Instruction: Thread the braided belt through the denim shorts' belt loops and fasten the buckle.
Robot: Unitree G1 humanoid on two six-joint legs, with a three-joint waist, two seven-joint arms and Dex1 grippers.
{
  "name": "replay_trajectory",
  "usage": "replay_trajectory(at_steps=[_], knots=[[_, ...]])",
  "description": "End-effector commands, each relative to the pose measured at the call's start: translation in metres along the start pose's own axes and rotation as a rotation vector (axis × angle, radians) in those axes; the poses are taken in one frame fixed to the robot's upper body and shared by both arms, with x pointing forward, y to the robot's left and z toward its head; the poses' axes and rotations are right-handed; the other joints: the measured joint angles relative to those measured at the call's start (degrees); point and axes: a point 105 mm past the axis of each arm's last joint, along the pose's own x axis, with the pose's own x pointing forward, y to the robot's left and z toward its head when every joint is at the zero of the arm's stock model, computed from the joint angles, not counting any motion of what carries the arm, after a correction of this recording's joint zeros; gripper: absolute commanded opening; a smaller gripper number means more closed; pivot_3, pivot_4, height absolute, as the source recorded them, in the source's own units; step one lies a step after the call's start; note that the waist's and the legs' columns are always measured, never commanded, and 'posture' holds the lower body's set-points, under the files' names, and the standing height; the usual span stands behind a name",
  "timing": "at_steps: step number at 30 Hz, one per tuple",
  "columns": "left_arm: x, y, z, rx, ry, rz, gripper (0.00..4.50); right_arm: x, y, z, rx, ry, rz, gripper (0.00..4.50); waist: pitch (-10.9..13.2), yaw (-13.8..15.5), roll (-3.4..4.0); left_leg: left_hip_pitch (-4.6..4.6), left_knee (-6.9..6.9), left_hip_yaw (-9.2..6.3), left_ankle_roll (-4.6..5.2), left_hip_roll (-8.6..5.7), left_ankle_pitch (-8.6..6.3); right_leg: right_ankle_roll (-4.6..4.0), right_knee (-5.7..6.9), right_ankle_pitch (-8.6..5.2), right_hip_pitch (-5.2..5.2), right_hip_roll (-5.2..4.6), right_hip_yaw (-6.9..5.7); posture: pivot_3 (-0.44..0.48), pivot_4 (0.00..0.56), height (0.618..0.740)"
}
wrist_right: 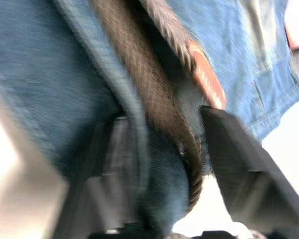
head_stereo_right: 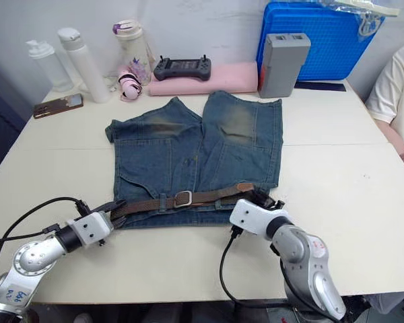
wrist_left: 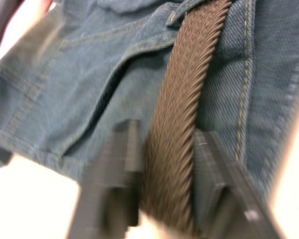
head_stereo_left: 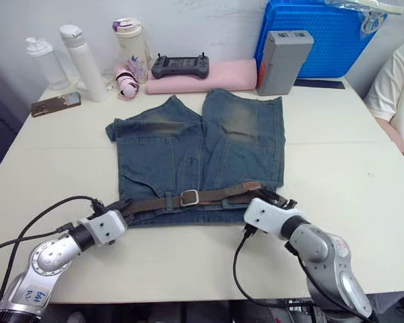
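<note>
Left tool (wrist_left: 164, 189): both black fingers (wrist_left: 122, 164) straddle the braided belt (wrist_left: 182, 114), part open and opening; letting go of the strap at the shorts' left waist corner. In the eye views this tool (head_stereo_left: 121, 208) sits at the left end of the waistband, near the worktop's front edge.

Right tool (wrist_right: 172, 164): fingers (wrist_right: 234, 154) either side of the belt and a fold of denim at the right waist corner; part open and opening, belt and denim loose between them. The flat tan tip (wrist_right: 207, 79) lies just beyond, over the belt.

Denim shorts (head_stereo_left: 195, 148) lie flat mid-worktop (head_stereo_left: 337, 155), waistband toward the front edge, legs toward the back edge. Belt runs along the waistband under the belt loops (head_stereo_left: 169, 201); silver buckle (head_stereo_left: 190, 197) at the centre front, strap passed through it.

Back edge: three bottles (head_stereo_left: 84, 60), phone (head_stereo_left: 56, 103), black controller (head_stereo_left: 180, 65) on a pink pad (head_stereo_left: 209, 77), grey box (head_stereo_left: 283, 60), blue crate (head_stereo_left: 323, 37). A person's arm (head_stereo_left: 397, 94) at the right edge.
</note>
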Motion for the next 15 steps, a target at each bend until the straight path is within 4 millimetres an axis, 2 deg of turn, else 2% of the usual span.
replay_trajectory(at_steps=[1,2,6,9,12,15], knots=[[-0.009,-0.007,0.019,-0.196,-0.047,-0.195,3.25,-0.011,0.004,-0.019,0.127,0.058,0.172,4.16,-0.01,0.33,-0.08,0.03,0.03,-0.09,0.02,0.19,-0.04,0.0,-0.03,0.0,0.06,0.0,0.0,0.0,0.15,0.714],[-0.013,-0.003,0.027,-0.26,-0.066,-0.238,3.76,-0.017,0.0,-0.014,0.146,0.029,0.204,4.5,0.08,0.41,-0.15,0.03,0.06,-0.16,0.03,0.27,-0.09,0.0,-0.13,0.0,0.12,0.04,-0.04,0.0,0.15,0.714],[-0.027,0.005,0.053,-0.401,-0.093,-0.399,3.76,-0.042,-0.007,-0.002,0.211,-0.051,0.37,4.5,0.63,0.36,-0.1,-0.08,0.1,-0.29,-0.02,0.34,-0.19,0.0,-0.22,0.0,0.08,0.19,-0.09,0.0,0.15,0.714],[-0.033,0.016,0.066,-0.456,-0.114,-0.435,3.76,-0.051,-0.021,0.011,0.301,-0.14,0.418,4.5,1.1,0.19,0.2,-0.11,0.06,-0.2,-0.01,0.28,-0.22,0.0,-0.36,0.0,0.06,0.27,-0.08,0.0,0.15,0.714],[-0.038,0.033,0.081,-0.531,-0.183,-0.412,3.76,-0.058,-0.046,0.029,0.392,-0.284,0.399,4.5,1.44,-0.37,0.07,-0.12,0.07,0.01,-0.03,0.32,-0.21,0.0,-0.37,0.0,-0.01,0.31,-0.05,0.0,0.15,0.714],[-0.037,0.059,0.094,-0.577,-0.289,-0.294,3.76,-0.057,-0.086,0.036,0.507,-0.395,0.251,4.5,1.52,-0.45,-0.04,-0.12,0.07,0.03,-0.06,0.34,-0.2,0.0,-0.29,0.0,-0.05,0.35,-0.05,0.0,0.15,0.714]])
